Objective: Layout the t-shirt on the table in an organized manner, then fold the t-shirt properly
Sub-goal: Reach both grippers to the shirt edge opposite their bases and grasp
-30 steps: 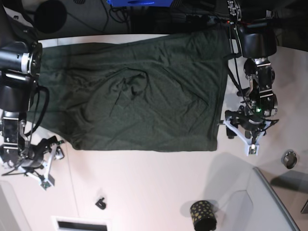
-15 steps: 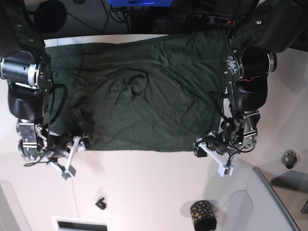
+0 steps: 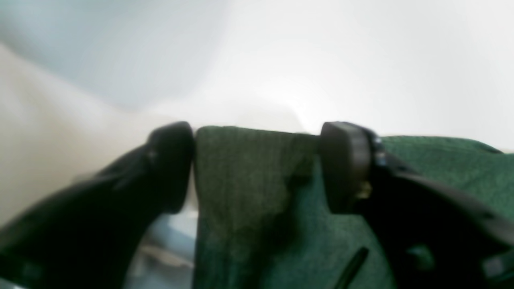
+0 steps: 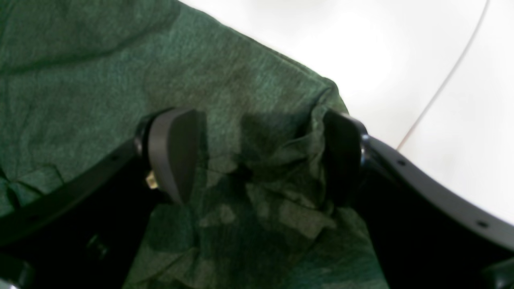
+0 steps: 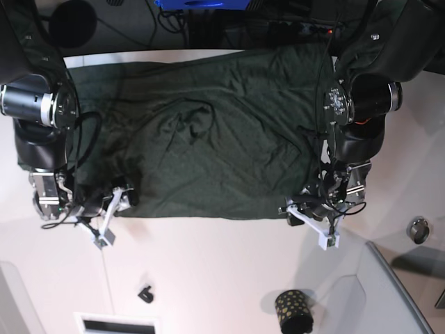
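The dark green t-shirt (image 5: pixel 208 139) lies spread over the white table (image 5: pixel 208 278), wrinkled in the middle, with its near hem toward the camera. My left gripper (image 5: pixel 304 207) is at the near right corner of the hem. In the left wrist view, this gripper (image 3: pixel 257 164) is open with its pads wide apart and the t-shirt (image 3: pixel 249 192) edge between them. My right gripper (image 5: pixel 117 203) is at the near left corner. In the right wrist view, it (image 4: pixel 261 156) is open, straddling a crumpled corner of the t-shirt (image 4: pixel 80 60).
A black gold-dotted cup (image 5: pixel 294 311) stands near the front, beside a grey raised panel (image 5: pixel 389 299). A small black piece (image 5: pixel 145 293) lies on the table. A metal ring (image 5: pixel 418 229) sits at the right. A slotted white plate (image 5: pixel 115 323) is at the front left.
Both grippers moved in from beside the shirt to the two near corners of its hem. The near hem shifted slightly; the shirt otherwise lies as before.
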